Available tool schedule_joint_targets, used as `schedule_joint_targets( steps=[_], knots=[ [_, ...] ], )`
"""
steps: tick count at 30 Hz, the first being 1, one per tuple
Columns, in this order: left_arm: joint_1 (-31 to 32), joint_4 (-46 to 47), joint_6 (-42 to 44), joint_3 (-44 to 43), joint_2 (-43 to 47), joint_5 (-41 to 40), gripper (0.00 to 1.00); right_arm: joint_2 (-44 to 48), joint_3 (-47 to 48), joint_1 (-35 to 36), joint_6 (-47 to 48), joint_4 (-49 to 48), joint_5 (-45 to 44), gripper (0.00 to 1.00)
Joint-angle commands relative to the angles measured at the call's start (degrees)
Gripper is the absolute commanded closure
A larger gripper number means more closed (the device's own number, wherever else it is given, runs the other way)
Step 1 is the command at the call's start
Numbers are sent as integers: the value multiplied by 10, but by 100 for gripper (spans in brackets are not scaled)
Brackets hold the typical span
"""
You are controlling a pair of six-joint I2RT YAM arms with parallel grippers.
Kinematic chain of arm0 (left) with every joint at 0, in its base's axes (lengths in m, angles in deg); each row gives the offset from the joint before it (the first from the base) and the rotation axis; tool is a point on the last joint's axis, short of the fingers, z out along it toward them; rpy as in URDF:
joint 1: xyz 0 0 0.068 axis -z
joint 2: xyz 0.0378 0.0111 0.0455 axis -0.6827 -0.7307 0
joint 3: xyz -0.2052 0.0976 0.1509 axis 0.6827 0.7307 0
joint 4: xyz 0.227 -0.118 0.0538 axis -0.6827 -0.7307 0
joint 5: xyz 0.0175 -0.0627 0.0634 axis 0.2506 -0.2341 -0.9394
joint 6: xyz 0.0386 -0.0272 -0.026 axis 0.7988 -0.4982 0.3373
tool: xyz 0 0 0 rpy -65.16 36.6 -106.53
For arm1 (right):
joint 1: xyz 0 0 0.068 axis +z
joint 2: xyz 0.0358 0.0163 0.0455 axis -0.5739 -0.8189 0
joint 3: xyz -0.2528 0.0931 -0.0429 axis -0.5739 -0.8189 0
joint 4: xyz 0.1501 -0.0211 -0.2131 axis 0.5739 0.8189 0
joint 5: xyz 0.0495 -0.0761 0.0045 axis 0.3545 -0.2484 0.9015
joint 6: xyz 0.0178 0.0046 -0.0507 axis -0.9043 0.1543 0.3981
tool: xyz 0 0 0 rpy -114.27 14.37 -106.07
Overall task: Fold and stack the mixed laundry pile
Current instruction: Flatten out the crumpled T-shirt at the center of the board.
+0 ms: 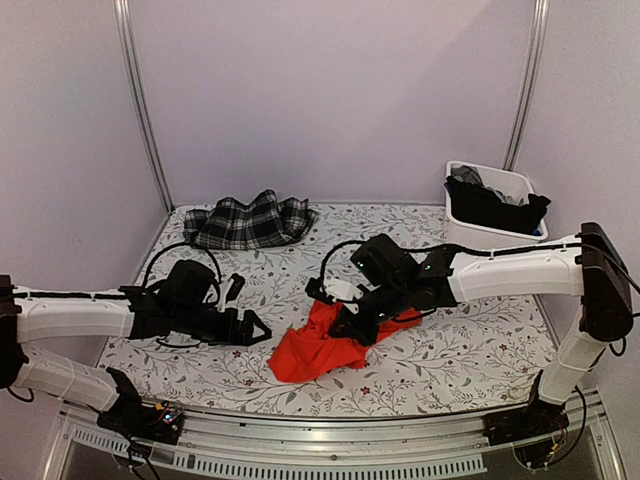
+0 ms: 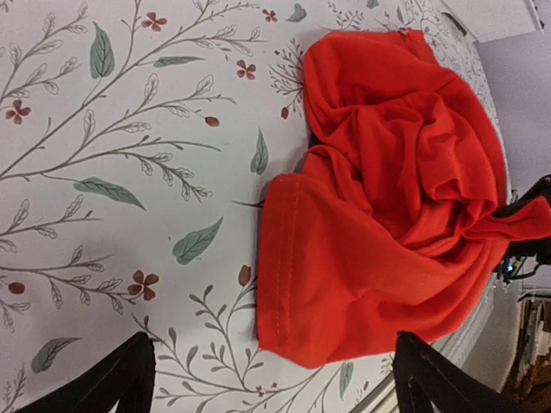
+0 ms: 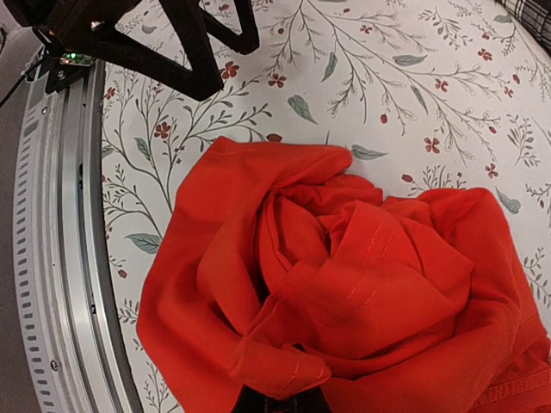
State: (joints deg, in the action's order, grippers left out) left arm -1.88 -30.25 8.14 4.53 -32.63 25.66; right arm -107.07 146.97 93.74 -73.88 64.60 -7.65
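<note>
Looking down from above, the right tool (image 1: 352,328) is closed, pinching a bunched fold of the orange-red garment (image 1: 315,352) on the bench (image 1: 470,340), probably to lift and spread it. The plaid garment (image 1: 250,222) lies well apart. The left wrist view shows the left tool (image 2: 274,366) spread wide and empty near the hem. The right wrist view shows crumpled, unfolded cloth.

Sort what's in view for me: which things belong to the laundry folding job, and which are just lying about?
Part of the job:
red garment, crumpled near the front edge
plaid garment, at the back of the table
dark clothes, heaped in the bin

Just lying about:
white bin, back right corner
floral tablecloth, covering the table
</note>
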Motion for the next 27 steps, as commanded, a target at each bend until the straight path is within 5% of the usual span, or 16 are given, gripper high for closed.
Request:
schedule_joint_targets(
  steps=[1,7,12,19,24,27],
  knots=[
    [30,118,-9,10,-74,11,4,-1,-17,2,-32,-26,34,100],
    [64,155,-8,-32,-199,6,16,-7,-30,-1,-35,-35,40,93],
    [78,161,10,-51,-230,12,50,-6,-40,-18,-43,-53,51,72],
    [76,156,19,-45,-213,11,98,-7,-31,-47,-58,-88,94,76],
    [76,147,19,-38,-200,-2,100,-8,-20,-53,-60,-94,130,66],
    [76,139,20,-34,-189,-8,100,-6,-16,-57,-61,-94,136,84]
  ],
)
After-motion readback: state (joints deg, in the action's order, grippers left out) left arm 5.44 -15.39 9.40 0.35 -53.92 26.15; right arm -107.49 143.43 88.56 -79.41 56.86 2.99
